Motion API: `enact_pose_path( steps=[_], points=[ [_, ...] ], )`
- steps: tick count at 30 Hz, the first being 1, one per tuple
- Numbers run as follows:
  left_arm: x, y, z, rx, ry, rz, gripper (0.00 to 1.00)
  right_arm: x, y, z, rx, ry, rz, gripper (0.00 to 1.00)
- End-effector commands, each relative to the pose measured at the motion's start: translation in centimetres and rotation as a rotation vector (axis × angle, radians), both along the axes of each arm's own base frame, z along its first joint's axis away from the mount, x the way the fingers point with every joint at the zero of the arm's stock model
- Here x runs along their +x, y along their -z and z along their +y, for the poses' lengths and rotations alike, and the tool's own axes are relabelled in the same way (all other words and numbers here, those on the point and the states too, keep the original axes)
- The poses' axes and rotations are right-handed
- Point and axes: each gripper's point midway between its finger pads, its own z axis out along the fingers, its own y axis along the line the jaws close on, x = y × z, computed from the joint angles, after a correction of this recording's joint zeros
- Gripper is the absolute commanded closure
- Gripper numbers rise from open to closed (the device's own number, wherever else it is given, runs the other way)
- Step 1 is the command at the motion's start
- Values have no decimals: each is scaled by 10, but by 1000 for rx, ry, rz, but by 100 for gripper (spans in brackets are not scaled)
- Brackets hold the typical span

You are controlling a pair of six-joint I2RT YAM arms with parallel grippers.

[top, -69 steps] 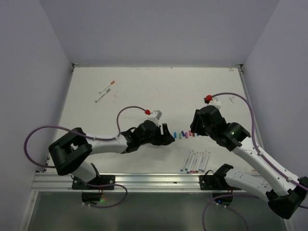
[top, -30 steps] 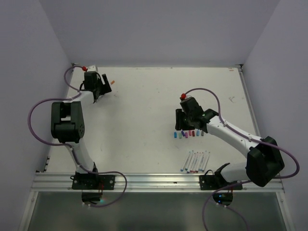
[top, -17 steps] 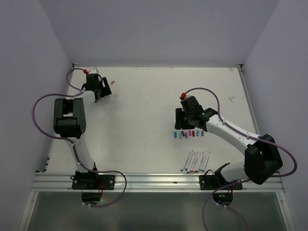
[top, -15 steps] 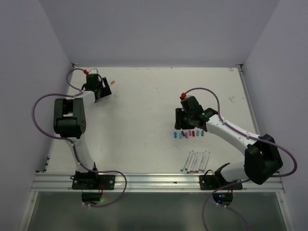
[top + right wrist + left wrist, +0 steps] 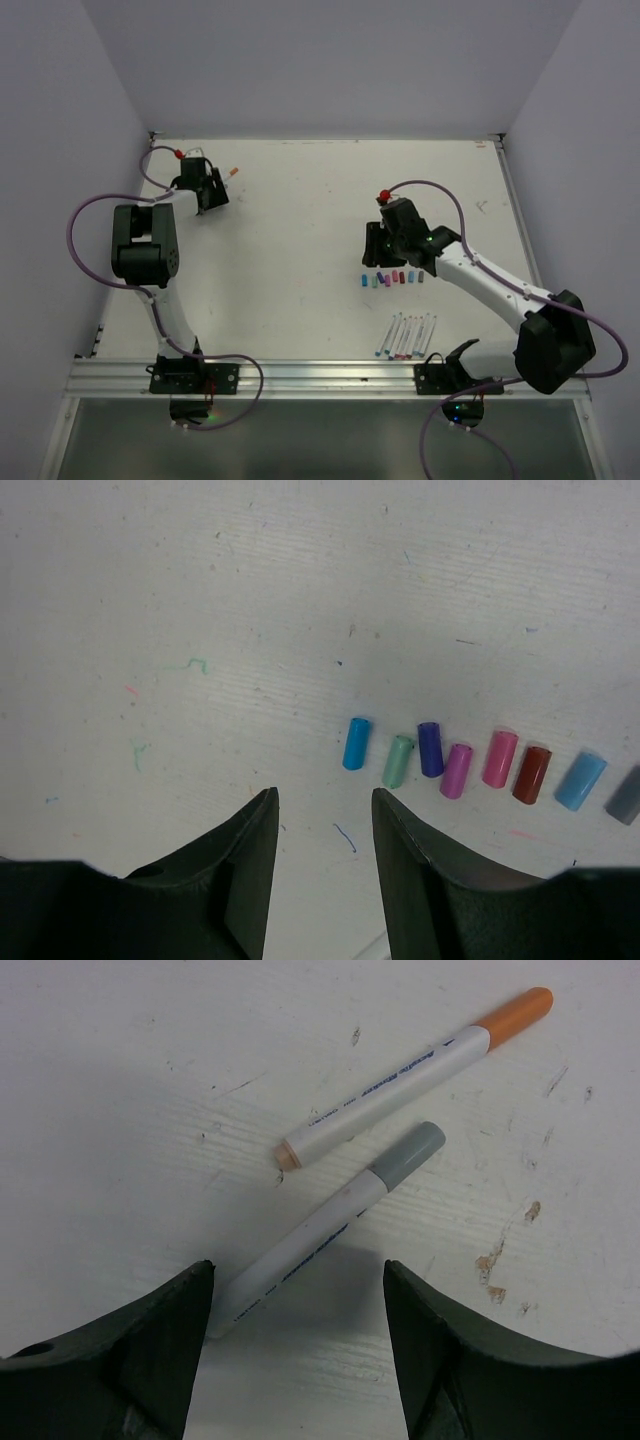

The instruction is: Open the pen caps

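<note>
Top camera first. The left arm is stretched to the far left corner of the bench (image 5: 300, 200), and the left gripper (image 5: 207, 192) is down over a pair of pens. Only the orange-capped pen (image 5: 229, 174) pokes out clear. Mid-bench, the right gripper (image 5: 374, 246) hangs just behind a row of loose pen caps (image 5: 391, 279). Nearer the arm bases lies a loose fan of uncapped pens (image 5: 406, 336), side by side with small gaps between them.

Over to the left wrist camera: two pens, both capped. The orange-capped pen lies on a diagonal with its orange cap (image 5: 516, 1015) at upper right. Just beside it and roughly parallel is the grey-capped pen (image 5: 315, 1235), its grey cap (image 5: 408, 1152) pointing the same way. The jaws stand wide apart with nothing clamped. The grey-capped pen's tail end sits in the gap between the fingers (image 5: 120, 1350).

Right wrist camera: count them, eight caps in a ragged row, all lying on their sides. There is a blue cap (image 5: 355, 743), a teal cap (image 5: 398, 761), a dark purple cap (image 5: 430, 749), a magenta cap (image 5: 456, 770), a pink cap (image 5: 500, 758), a dark red cap (image 5: 531, 773), a light blue cap (image 5: 580, 780) and a grey one (image 5: 625, 795) cut by the frame edge. The jaws here are apart and empty, and the row lies ahead of the fingertips, off to the picture's right.
</note>
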Motion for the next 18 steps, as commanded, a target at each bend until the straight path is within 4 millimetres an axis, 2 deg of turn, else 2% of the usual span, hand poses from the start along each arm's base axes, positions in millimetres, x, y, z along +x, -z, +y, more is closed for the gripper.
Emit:
enact_pose_path(
  steps=[1,3,4,5,6,8,11,14,18],
  points=[
    [-21,24,8,29,-4,113,30,3,-21,2,39,2,-48,54],
    [-26,28,9,34,-7,134,34,3,-21,0,38,8,-51,54],
    [-27,30,10,35,-9,141,40,2,-21,0,36,8,-48,54],
    [-31,33,10,40,-10,159,54,0,-22,0,40,8,-48,54],
    [-31,33,10,40,-10,160,54,1,-22,0,39,12,-48,54],
    [-36,37,12,43,-18,184,68,0,-23,-2,39,17,-52,54],
    [-43,42,10,42,-13,212,79,0,-28,-7,28,31,-70,54],
    [-53,46,8,40,-4,234,87,-1,-30,-11,16,42,-75,54],
    [-77,41,-7,4,29,229,89,-7,-40,-14,43,61,-91,54]
  ],
)
